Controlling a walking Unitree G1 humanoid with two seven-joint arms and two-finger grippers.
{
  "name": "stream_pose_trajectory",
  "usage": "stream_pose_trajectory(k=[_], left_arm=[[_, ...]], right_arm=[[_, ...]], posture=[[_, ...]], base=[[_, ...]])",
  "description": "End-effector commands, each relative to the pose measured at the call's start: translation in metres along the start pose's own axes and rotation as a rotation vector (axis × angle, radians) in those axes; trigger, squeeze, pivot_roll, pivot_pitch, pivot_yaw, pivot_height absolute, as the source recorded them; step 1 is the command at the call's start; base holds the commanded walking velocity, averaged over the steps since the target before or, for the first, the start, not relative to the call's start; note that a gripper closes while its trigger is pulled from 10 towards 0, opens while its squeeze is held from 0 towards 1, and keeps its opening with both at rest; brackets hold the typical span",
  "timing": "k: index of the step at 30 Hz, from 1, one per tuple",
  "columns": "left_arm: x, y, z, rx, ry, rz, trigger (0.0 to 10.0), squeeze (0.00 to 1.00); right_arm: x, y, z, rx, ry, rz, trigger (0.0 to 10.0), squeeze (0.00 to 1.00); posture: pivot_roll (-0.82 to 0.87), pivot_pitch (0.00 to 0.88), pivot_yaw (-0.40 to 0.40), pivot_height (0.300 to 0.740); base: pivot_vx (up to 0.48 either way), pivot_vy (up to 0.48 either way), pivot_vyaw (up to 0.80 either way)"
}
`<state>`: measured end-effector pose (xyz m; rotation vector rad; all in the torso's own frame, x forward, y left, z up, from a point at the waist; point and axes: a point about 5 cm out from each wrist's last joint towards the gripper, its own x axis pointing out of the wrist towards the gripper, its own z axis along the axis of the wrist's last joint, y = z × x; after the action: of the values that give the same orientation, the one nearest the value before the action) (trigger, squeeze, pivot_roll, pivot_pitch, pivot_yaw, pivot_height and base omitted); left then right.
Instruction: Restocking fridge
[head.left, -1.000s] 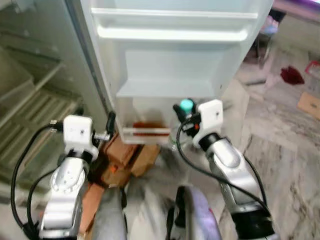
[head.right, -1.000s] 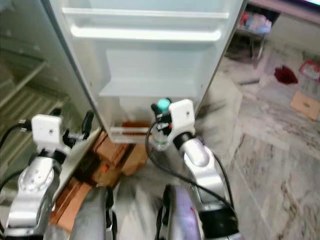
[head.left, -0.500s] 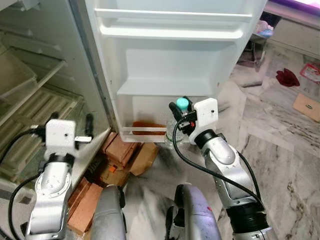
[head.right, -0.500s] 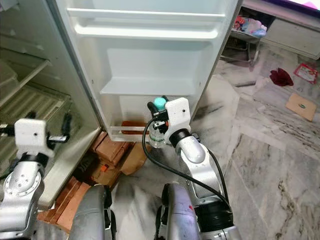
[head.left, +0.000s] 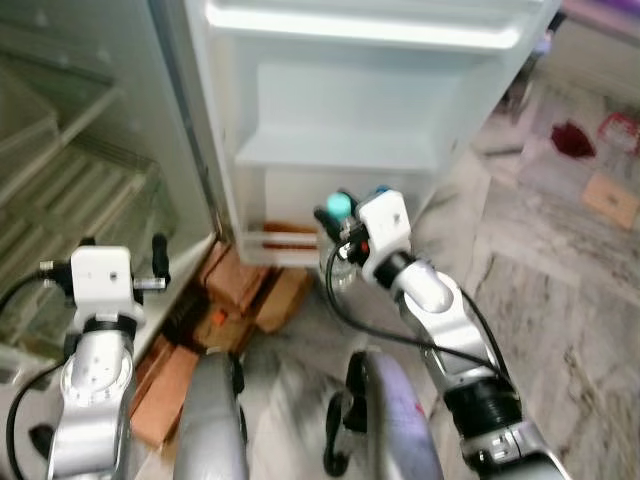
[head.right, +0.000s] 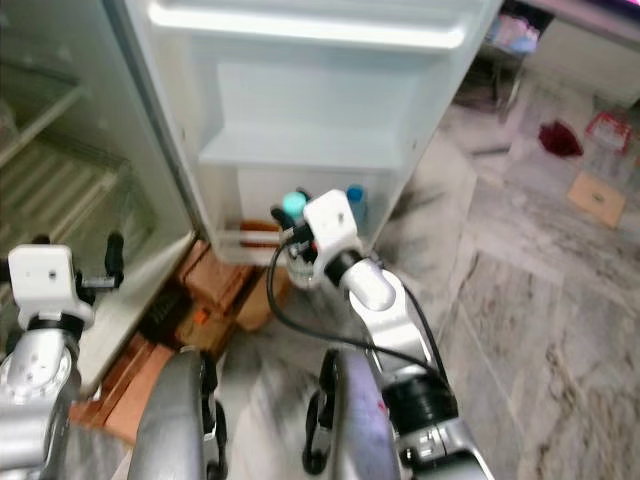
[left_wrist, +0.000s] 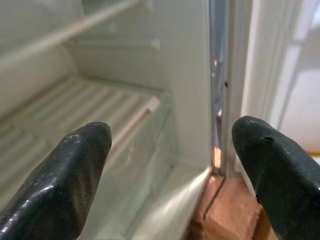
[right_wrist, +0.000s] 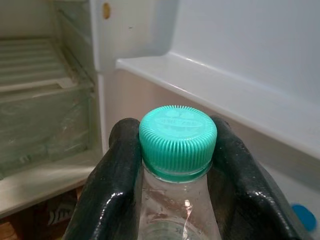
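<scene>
My right gripper (right_wrist: 175, 155) is shut on the neck of a clear plastic bottle (right_wrist: 176, 220) with a teal cap (right_wrist: 177, 141). It holds the bottle (head.left: 340, 262) upright in front of the lowest shelf (head.left: 290, 238) of the open white fridge door (head.left: 350, 110). A second bottle with a blue cap (head.right: 354, 194) stands in that bottom door shelf, just right of the held one. My left gripper (left_wrist: 170, 165) is open and empty, held low at the left, facing the fridge's interior shelves (left_wrist: 100, 115).
Reddish bricks (head.left: 240, 300) and cardboard lie on the floor under the door. Empty wire and glass shelves (head.left: 70, 200) line the fridge cabinet at left. Marble floor (head.left: 560, 260) stretches to the right, with a red cloth (head.left: 573, 137) and a cardboard piece (head.left: 610, 198) far off.
The view has shifted and blurred as I move. My right gripper with the bottle sits lower and nearer the bottom door shelf. The blue-capped bottle has come into view.
</scene>
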<state>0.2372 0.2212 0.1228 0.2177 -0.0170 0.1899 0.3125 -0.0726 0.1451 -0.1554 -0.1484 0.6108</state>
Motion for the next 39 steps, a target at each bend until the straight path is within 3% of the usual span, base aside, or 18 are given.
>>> stream_pose_trajectory(k=[1,8,9,13,14,16,18,19,23,32,39], left_arm=[[-0.005,-0.005,0.001,0.016,0.004,-0.022,10.0,0.00],[-0.009,-0.006,0.004,0.033,-0.010,-0.038,10.0,0.00],[-0.008,-0.005,0.007,0.033,-0.018,-0.043,10.0,0.00],[-0.008,-0.006,0.010,0.035,-0.020,-0.049,10.0,0.00],[-0.008,-0.006,0.010,0.035,-0.020,-0.049,10.0,0.00],[-0.011,-0.009,0.013,0.045,-0.025,-0.064,10.0,0.00],[-0.011,-0.009,0.013,0.047,-0.026,-0.066,10.0,0.00],[-0.012,-0.009,0.013,0.049,-0.025,-0.071,10.0,0.00],[-0.017,-0.007,0.017,0.070,-0.023,-0.077,10.0,0.00],[-0.032,-0.001,0.024,0.096,-0.013,-0.084,10.0,0.00],[-0.037,0.002,0.028,0.110,0.004,-0.093,10.0,0.00]], right_arm=[[-0.001,-0.003,-0.006,-0.033,0.015,0.016,10.0,0.00],[0.009,-0.005,-0.002,-0.171,-0.027,0.053,10.0,0.00],[0.013,-0.008,0.001,-0.268,-0.051,0.042,10.0,0.00],[0.019,-0.013,-0.005,-0.435,-0.060,0.028,10.0,0.00],[0.019,-0.013,-0.005,-0.435,-0.060,0.028,10.0,0.00],[0.025,-0.015,-0.002,-0.526,-0.102,0.066,10.0,0.00],[0.026,-0.015,-0.002,-0.533,-0.103,0.073,10.0,0.00],[0.029,-0.015,0.001,-0.603,-0.131,0.055,10.0,0.00],[0.039,-0.010,0.008,-0.720,-0.202,0.104,10.0,0.00],[0.052,-0.005,0.019,-0.877,-0.283,0.089,10.0,0.00],[0.046,-0.024,0.000,-0.936,-0.162,0.025,10.0,0.00]], posture=[[0.15,0.271,-0.103,0.567],[0.17,0.279,-0.096,0.567],[0.18,0.278,-0.097,0.567],[0.18,0.281,-0.088,0.567],[0.18,0.281,-0.088,0.567],[0.19,0.293,-0.076,0.567],[0.19,0.293,-0.076,0.567],[0.20,0.302,-0.071,0.567],[0.23,0.343,-0.062,0.567],[0.27,0.399,-0.048,0.567],[0.29,0.432,-0.036,0.567]], base=[[0.000,0.000,0.00],[0.000,0.000,0.00],[0.000,0.000,0.00],[0.000,0.000,0.00],[0.000,0.000,0.00],[0.000,0.000,0.00],[0.000,0.000,0.00],[0.000,0.000,0.00],[0.000,0.000,0.00],[0.000,0.000,0.00],[0.000,0.000,0.00]])
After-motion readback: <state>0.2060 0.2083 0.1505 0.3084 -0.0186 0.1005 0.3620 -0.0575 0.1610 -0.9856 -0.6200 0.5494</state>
